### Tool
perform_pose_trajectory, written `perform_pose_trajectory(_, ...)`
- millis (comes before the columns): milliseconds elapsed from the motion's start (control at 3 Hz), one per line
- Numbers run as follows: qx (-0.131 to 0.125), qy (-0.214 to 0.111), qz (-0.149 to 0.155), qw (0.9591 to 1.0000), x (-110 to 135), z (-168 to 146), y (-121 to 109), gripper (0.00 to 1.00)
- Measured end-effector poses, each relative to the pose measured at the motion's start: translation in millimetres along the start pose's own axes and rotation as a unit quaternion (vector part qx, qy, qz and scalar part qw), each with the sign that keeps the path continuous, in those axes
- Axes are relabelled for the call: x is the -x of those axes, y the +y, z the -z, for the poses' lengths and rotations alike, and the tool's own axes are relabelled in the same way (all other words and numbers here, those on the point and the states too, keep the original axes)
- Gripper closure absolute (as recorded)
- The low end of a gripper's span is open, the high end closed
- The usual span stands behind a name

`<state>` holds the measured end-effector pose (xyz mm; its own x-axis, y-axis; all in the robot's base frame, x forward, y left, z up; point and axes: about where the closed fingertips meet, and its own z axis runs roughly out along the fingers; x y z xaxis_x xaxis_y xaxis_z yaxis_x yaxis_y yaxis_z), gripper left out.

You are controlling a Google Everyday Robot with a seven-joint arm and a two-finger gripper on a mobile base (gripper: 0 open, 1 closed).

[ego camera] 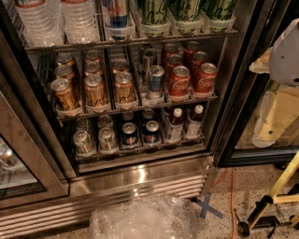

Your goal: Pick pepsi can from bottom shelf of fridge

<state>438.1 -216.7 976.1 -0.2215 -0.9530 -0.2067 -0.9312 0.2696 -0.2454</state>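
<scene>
On the floor nearest the camera lies a crumpled sheet of clear plastic. Right of it are one blue tape cross, one orange cable and a yellow stand on a black wheel.

The end effector hangs at the right edge, in front of the right glass door and well apart from the cans; it is open.

Behind the plastic is the louvred base grille of the fridge. Above it, the bottom shelf carries six items along its front rail. From the left there are two silver-grey cans, then the left pepsi can and the right pepsi can in neighbouring lanes near the middle, and last two white-capped bottles. Each pepsi can is short and dark blue, with a silver top and a round red-white-blue logo facing out. One more can top shows behind each of the four front cans; the kinds of those behind the pepsi cans cannot be told.

The rack above holds about eight gold cans in three lanes, one slim blue-silver can and six red cans. On the top rack, clear water bottles stand left and three green cans right.
</scene>
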Motion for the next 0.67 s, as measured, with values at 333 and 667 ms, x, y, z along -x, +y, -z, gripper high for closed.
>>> perform_pose_trajectory(333,0.000,0.000,0.000,1.0000,0.0,0.0,0.0,0.00)
perform_pose_trajectory(667,0.003,-0.022,-0.029,0.9993,3.4,-12.9,4.1,0.00)
